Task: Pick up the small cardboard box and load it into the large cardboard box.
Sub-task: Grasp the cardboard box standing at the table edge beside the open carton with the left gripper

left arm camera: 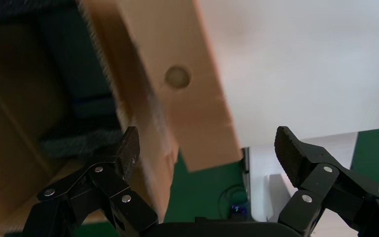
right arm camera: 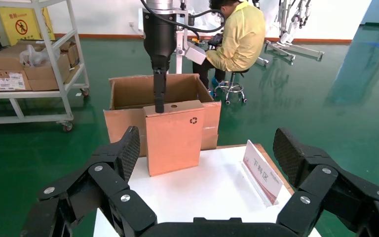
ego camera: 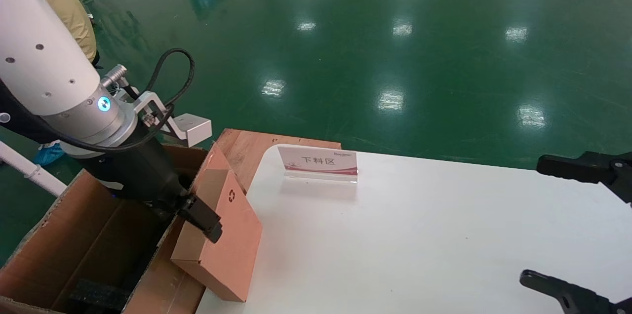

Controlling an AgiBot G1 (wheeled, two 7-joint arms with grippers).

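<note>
The small cardboard box (ego camera: 232, 235) stands tilted on the white table's (ego camera: 419, 235) left edge, with its recycling mark facing the table. It also shows in the right wrist view (right arm camera: 172, 136). Its round finger hole shows in the left wrist view (left arm camera: 177, 77). My left gripper (ego camera: 207, 222) hangs over the box's top with jaws wide open (left arm camera: 209, 148). Neither finger (left arm camera: 128, 148) touches the box; the box is not clamped. The large cardboard box (ego camera: 74, 235) stands open beside the table, with black foam (ego camera: 96, 294) inside. My right gripper (ego camera: 532, 220) is open and empty at the table's right side.
A sign holder (ego camera: 318, 162) stands at the table's far edge. A wooden board (ego camera: 247, 146) lies behind the small box. In the right wrist view, a seated person in yellow (right arm camera: 239, 39) and a shelf cart (right arm camera: 29, 59) with cartons are beyond the large box (right arm camera: 128, 91).
</note>
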